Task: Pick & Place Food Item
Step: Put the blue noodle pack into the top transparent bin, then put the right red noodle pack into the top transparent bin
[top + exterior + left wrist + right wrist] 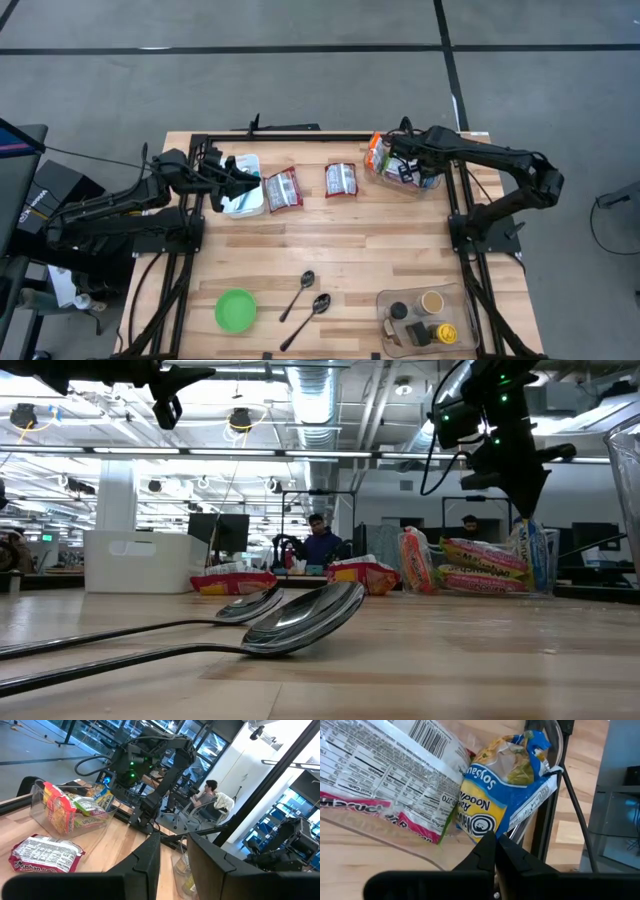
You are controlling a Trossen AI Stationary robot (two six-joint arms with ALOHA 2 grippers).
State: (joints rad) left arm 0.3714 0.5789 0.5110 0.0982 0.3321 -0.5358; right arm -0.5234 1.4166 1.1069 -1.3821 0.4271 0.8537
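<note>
We are over the far right corner of the counter (330, 250), where the right end effector (392, 160) hangs above the clear bin (430, 186) stuffed with noodle packets, and the wrist view shows its two fingers shut on the edge of the blue noodle packet. In those closed tips sits the blue noodle packet (497, 795), standing on end against the bin wall, its long axis running up and away from the tips, with a white and pink packet (385, 770) leaning beside it. That is the relation we watch: the packet's upper edge is pinched between the fingertips, so in our judgement the fingers must part to release it. Across the counter, the left end effector (243, 181) hovers over the white tub (244, 200) at the far left, fingers a little apart and gripping nothing we can see; two more packets (284, 188) lie flat between the arms. For the bin, the right arm is plainly the nearer one; the left sits well apart from it.
</note>
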